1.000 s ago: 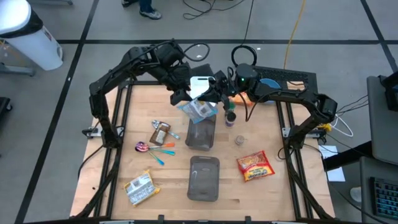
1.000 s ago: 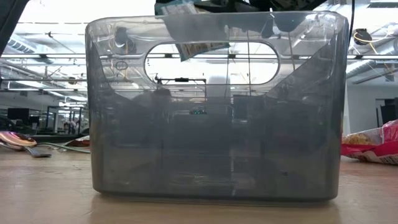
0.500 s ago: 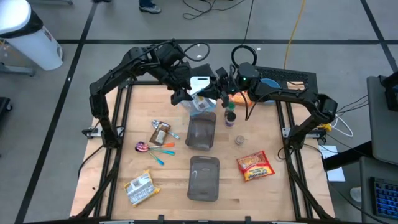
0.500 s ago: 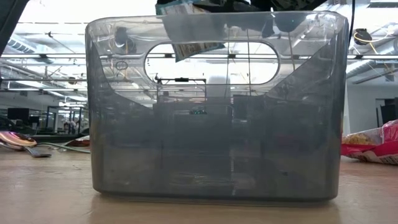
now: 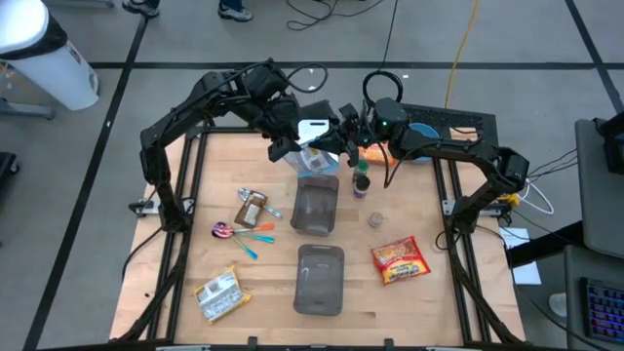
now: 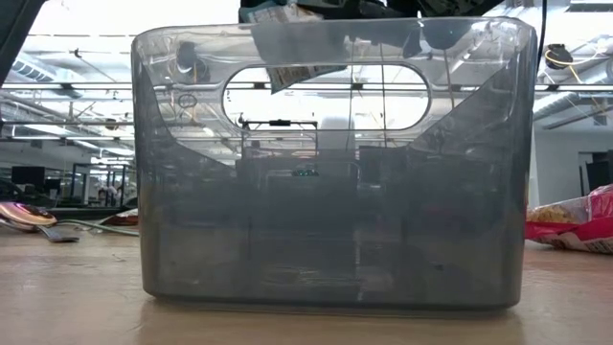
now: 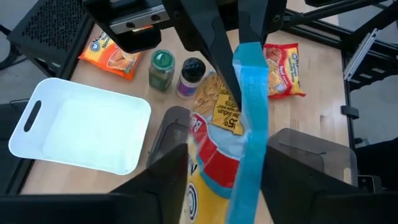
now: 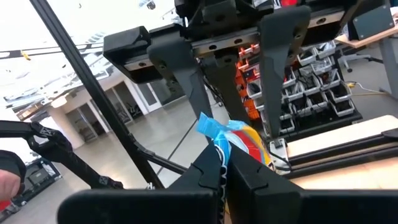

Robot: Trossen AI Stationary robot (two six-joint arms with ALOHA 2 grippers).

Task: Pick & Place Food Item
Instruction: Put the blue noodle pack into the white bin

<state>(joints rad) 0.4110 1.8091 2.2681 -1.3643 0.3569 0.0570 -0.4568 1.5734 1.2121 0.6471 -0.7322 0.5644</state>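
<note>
Both arms meet above the far centre of the wooden table, upper middle of the high view. The task's thing, a crinkly plastic snack bag with a blue sealed edge and a red-and-yellow printed face, hangs in the air between the two grippers, directly over the upper of two smoky translucent plastic bins; the second bin lies lower in the frame.

The right gripper is fully closed, its fingers pinching the blue seal of the bag. The left gripper stands partly open around the bag's body, its two dark fingers flanking the film; whether they actually press it cannot be told.

Handling, as a judgement: the bag looks light, soft and slippery, and it folds and sags under its own weight. Its contents are probably brittle. The flat seal strip is the firmest place to take hold; gripping the pillowed middle risks crushing the contents or letting the film slide out.

Bystanders: a white handled tray, two small spice jars, and a red noodle packet at lower right.
</note>
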